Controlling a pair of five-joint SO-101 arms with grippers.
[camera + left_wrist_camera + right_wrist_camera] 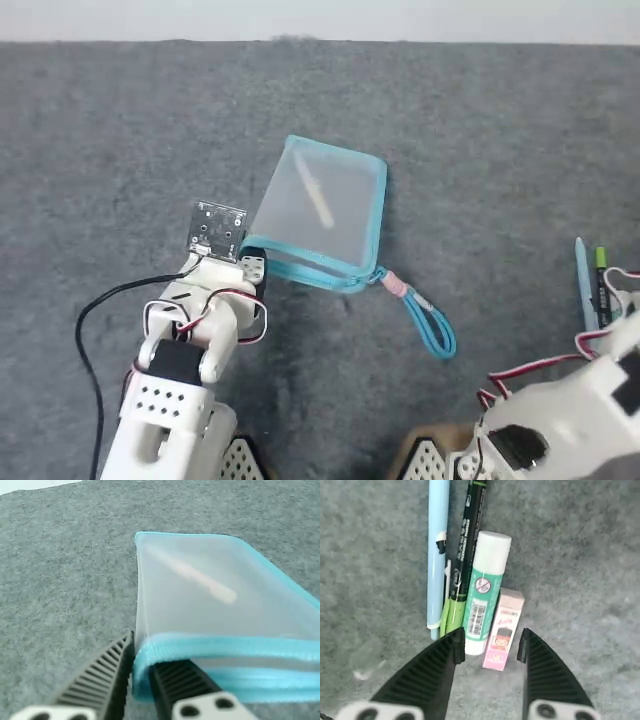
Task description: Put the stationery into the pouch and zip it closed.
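The pouch (pixel 320 215) lies near the middle of the bench (pixel 480 130). It is clear with a teal border. Its zip edge faces the near edge and runs aslant from the left side toward the right and the near edge. Its closed end points to the far edge.

The left hand (pixel 252 262) is closed narrow on the left corner of that zip edge. In the left wrist view the hand (pixel 142 655) has the teal rim pinched between its fingers (pixel 107 675). The upper teal band sits lifted off the lower one there.

A pale slim stick (pixel 318 200) shows through the pouch wall, its long axis slanting from far-left to near-right. A teal strap (pixel 432 325) trails from the pink tab (pixel 395 286) at the zip's right end, toward the near edge.

By the right edge of the bench lie the blue pen (pixel 582 285) and the green pen (pixel 602 280). They are parallel, with their long axes running near to far.

The right hand (pixel 490 642) is part open and grips nothing. It hangs above the near ends of the glue stick (pixel 485 590) and the pink eraser (pixel 504 630). These lie touching, side by side with the pens, and the glue stick's white cap points away from the hand.
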